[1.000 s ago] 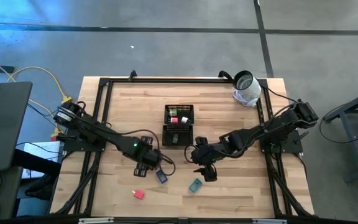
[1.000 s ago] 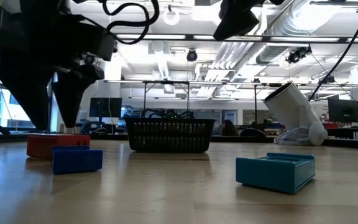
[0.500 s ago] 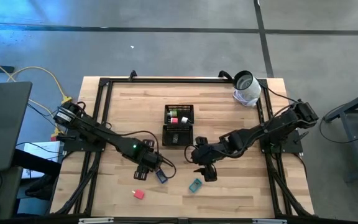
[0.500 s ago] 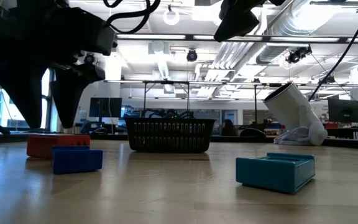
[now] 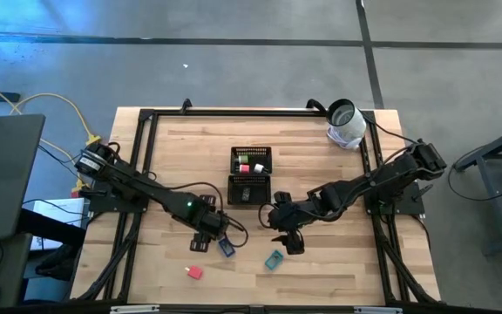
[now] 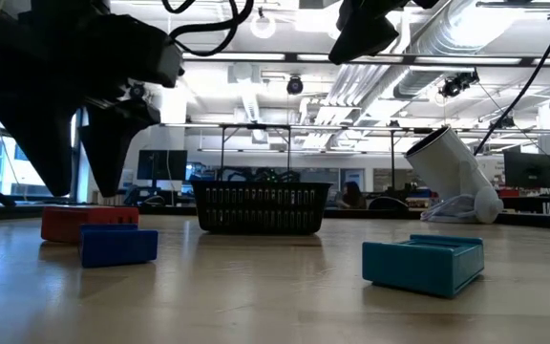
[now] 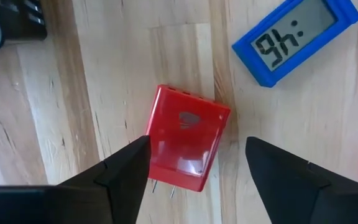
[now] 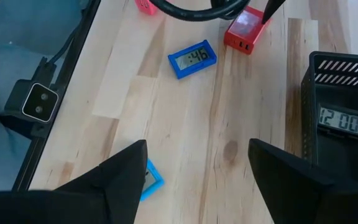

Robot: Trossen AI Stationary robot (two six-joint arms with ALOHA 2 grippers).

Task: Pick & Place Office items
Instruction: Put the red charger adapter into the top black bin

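My left gripper [image 7: 197,171] is open and points down over a red charger block [image 7: 185,146] that lies flat on the table; its fingers stand on either side of the block, just above it [image 6: 89,222], touching nothing. A blue clock [image 7: 294,38] lies beside it [image 5: 226,248]. A teal piece [image 5: 274,260] and a small pink-red piece [image 5: 194,272] lie nearer the near edge. My right gripper [image 8: 194,180] hangs open above the table's middle [image 5: 288,237], holding nothing. The gripper hides the red block in the high view.
The black two-compartment mesh tray [image 5: 251,175] stands at the table's middle, with small pieces in it, one a black clock [image 8: 339,119]. A white-and-grey roll [image 5: 345,124] lies at the far right corner. Bare wood shows between the loose pieces and the tray.
My left gripper has edged a little toward the near edge, over the red block, and has stayed open. No piece has moved.
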